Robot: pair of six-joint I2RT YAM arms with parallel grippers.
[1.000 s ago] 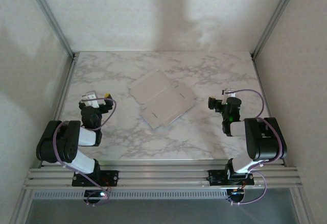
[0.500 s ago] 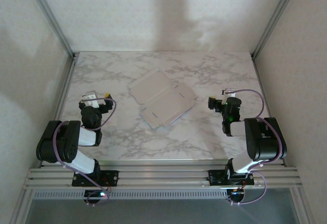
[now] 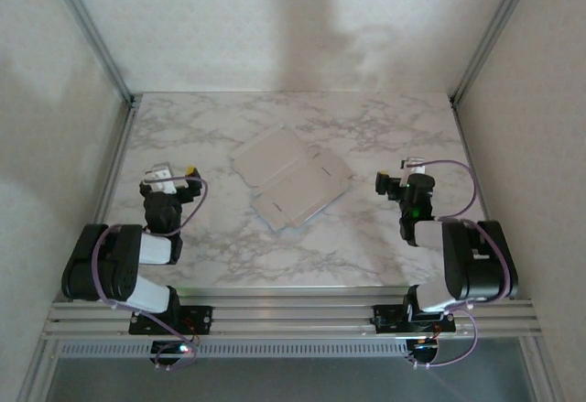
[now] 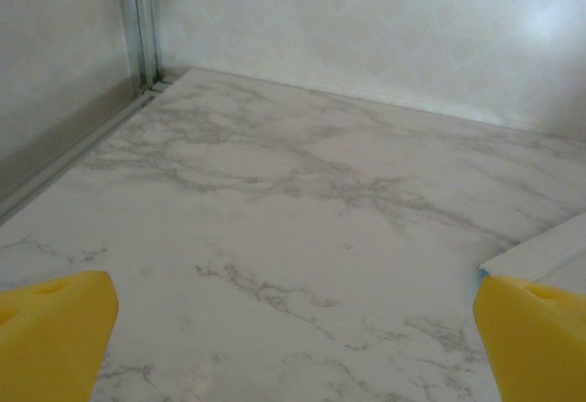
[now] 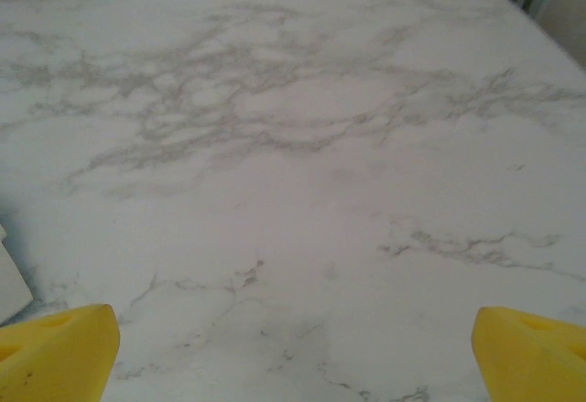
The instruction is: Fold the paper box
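Keeping left gripper (image 3: 174, 176) and right gripper (image 3: 398, 176) wide, empty, at 9 and 3 o'clock of the unmoved paper box (image 3: 291, 178). Rising slightly at both elbows

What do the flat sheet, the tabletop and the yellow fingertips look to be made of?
Paper box: thin card, matt pale grey, creased and lying flat.
Table: smooth marble-patterned top with grey veins; stone or laminate, cannot tell.
Fingertips: yellow, matt, slightly pitted, probably foam or rubber.
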